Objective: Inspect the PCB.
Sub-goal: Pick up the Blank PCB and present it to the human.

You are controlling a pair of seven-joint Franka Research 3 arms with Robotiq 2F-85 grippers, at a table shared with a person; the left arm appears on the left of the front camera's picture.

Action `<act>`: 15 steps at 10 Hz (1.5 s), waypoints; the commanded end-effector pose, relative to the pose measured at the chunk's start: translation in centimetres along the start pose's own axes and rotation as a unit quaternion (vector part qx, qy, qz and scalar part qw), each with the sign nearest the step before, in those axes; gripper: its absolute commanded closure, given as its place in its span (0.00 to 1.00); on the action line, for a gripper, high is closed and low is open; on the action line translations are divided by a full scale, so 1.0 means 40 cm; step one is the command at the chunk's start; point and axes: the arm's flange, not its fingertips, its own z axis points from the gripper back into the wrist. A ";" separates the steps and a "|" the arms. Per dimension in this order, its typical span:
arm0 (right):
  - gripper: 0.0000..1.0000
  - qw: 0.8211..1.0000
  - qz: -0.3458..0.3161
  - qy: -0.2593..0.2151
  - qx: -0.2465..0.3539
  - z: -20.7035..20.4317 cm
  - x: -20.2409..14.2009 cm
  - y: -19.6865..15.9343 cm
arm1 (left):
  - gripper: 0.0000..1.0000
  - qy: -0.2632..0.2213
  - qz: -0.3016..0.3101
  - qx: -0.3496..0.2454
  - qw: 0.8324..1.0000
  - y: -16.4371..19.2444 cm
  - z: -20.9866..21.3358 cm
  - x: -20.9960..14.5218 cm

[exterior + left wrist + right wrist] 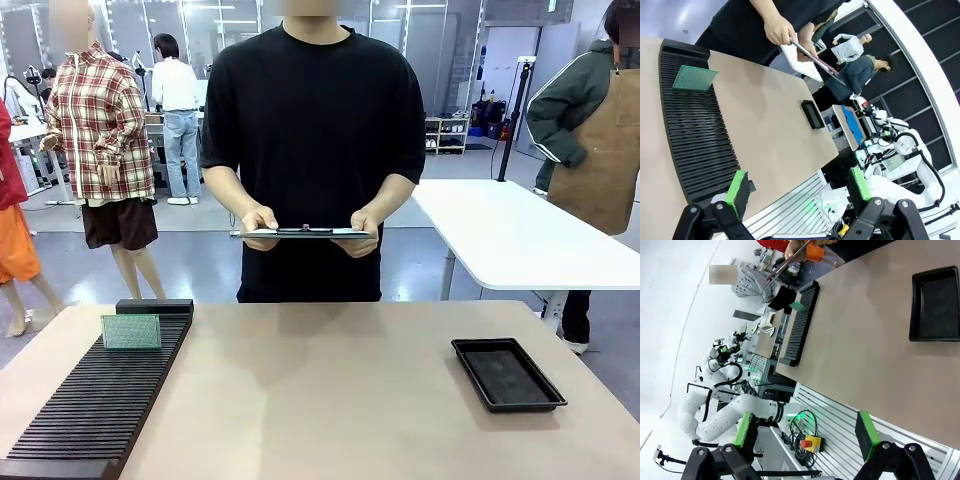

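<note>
The PCB (131, 331) stands on edge in a long black slotted rack (95, 410) on the robot's left side of the desk (330, 400), in a slot near the rack's far end, just in front of the raised black block that closes it. Its green face, covered with a fine grid of pale dots, is turned toward the robot. Any print on it is too small to read. Nothing touches the board.

In the left wrist view the left tool (797, 185) hangs off the near edge of the desk with its green pads (736, 186) spread wide and nothing between them. The PCB (694, 78) shows well ahead of it, upright on the rack (695, 135).

In the right wrist view the right tool (805, 432) is likewise wide open and holds nothing. It looks across the desk (875, 350) at a shallow black tray (936, 302) on the robot's right side, with the rack (800, 322) and the small green PCB (798, 306) farther off. Below the desk's edge sits a yellow box with a red button (811, 442).

At the far side a person in a black T-shirt holds a clipboard (308, 233) nearly level in both hands (260, 220), above and beyond the desk's far edge. The tray (508, 373) lies well apart from the rack.
</note>
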 end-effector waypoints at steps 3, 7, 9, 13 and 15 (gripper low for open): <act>0.00 1.000 -0.001 0.002 0.002 0.002 -0.002 -0.001 | 0.00 0.005 -0.005 -0.010 1.000 -0.001 -0.011 0.004; 0.00 1.000 -0.001 0.002 0.002 0.002 -0.002 -0.001 | 0.00 0.059 -0.084 0.070 0.992 -0.086 -0.033 0.020; 0.00 1.000 -0.001 0.002 0.002 0.002 -0.002 -0.001 | 0.00 0.173 -0.197 0.171 0.950 -0.170 -0.083 0.077; 0.00 1.000 -0.001 0.002 0.002 0.002 -0.002 -0.001 | 0.00 0.361 -0.327 0.273 0.830 -0.205 -0.290 0.245; 0.00 1.000 -0.001 0.002 0.002 0.002 -0.002 -0.001 | 0.00 0.440 -0.412 0.295 0.742 -0.192 -0.409 0.310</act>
